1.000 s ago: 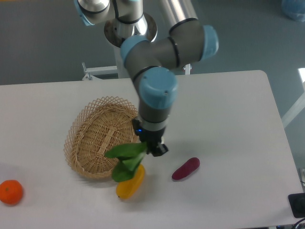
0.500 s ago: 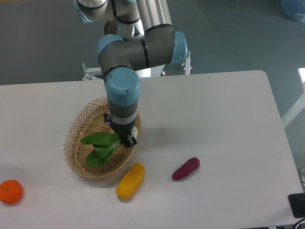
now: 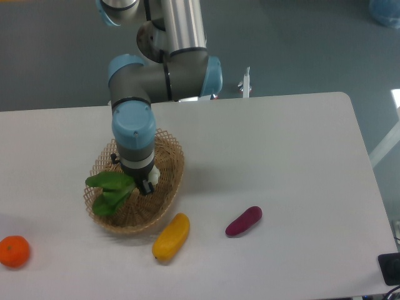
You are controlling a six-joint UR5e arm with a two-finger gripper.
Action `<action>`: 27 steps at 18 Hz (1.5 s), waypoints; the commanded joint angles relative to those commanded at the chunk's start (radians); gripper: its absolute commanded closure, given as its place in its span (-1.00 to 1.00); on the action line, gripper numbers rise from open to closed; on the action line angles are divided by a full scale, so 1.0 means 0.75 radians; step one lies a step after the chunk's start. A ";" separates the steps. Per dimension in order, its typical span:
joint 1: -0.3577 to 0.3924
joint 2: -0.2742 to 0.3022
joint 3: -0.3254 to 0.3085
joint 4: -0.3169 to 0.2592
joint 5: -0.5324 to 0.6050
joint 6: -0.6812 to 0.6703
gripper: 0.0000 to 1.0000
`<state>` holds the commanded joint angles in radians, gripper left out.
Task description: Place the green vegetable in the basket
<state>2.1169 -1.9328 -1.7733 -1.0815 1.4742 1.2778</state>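
From the fixed camera you are seeing the tool (image 3: 145, 185) clamping the pale stem end of the green vegetable (image 3: 110, 190), whose broad, crinkled dark leaves are hanging over the oval wicker basket (image 3: 170, 164) with its open lattice rim. On the smooth white surface (image 3: 281, 156), a yellow oblong fruit (image 3: 170, 236), a glossy purple vegetable (image 3: 244, 220) and a round orange (image 3: 14, 251) are lying outside the basket.

The green vegetable (image 3: 109, 190) hangs over the basket's (image 3: 170, 182) left side.

Bright, even overhead light on the white table (image 3: 300, 144), soft faint shadows, slightly soft focus throughout.
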 joint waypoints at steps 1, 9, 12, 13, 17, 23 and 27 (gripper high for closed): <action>0.000 0.000 0.000 0.000 0.000 0.000 -0.09; 0.012 0.014 0.035 0.000 0.006 0.002 -1.00; 0.080 0.035 0.076 0.000 0.004 0.010 -1.00; 0.094 0.033 0.098 -0.004 0.004 0.006 -1.00; 0.149 0.010 0.200 -0.008 0.008 0.008 -1.00; 0.294 -0.047 0.352 -0.018 0.006 0.037 -1.00; 0.399 -0.100 0.452 -0.022 0.004 0.041 -1.00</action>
<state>2.4158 -2.0079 -1.4345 -1.0983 1.4772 1.3085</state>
